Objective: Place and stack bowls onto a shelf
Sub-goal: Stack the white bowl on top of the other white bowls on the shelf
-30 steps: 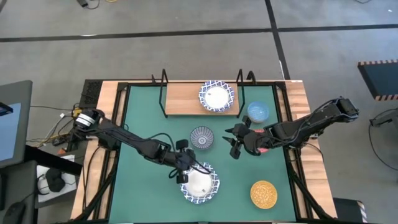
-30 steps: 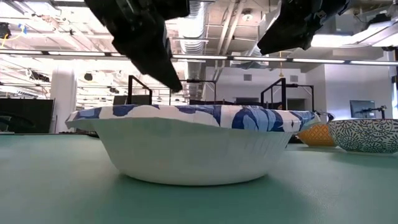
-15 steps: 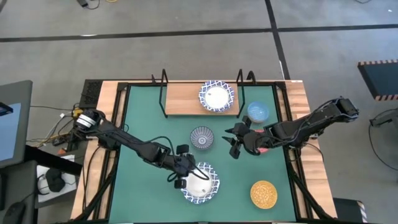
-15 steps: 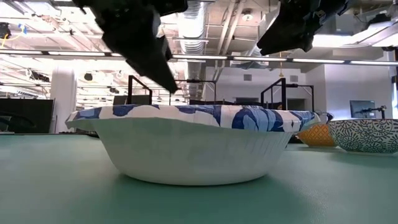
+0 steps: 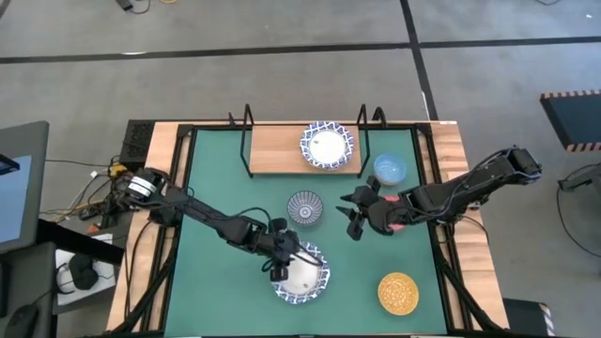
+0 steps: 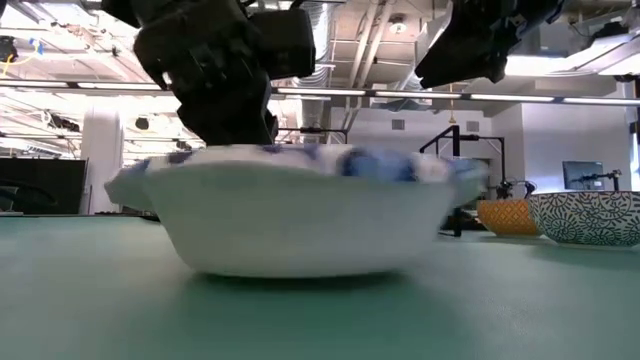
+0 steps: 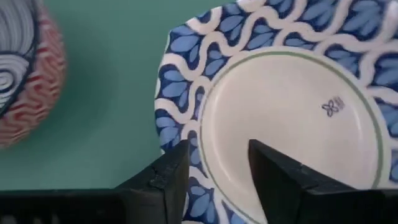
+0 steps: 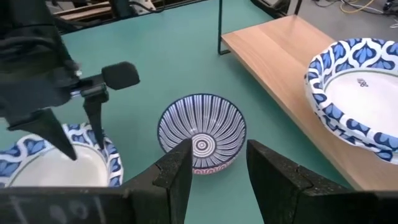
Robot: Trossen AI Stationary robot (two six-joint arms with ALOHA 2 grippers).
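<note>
Blue-and-white patterned bowl at near centre of green mat, directly under left gripper. Fingers part open, straddling bowl's left rim, nothing held yet. Shelf lies far side. Right gripper open, empty, hovering right of grey-blue bowl.

The small blue mark inside the bowl cannot be read.
</note>
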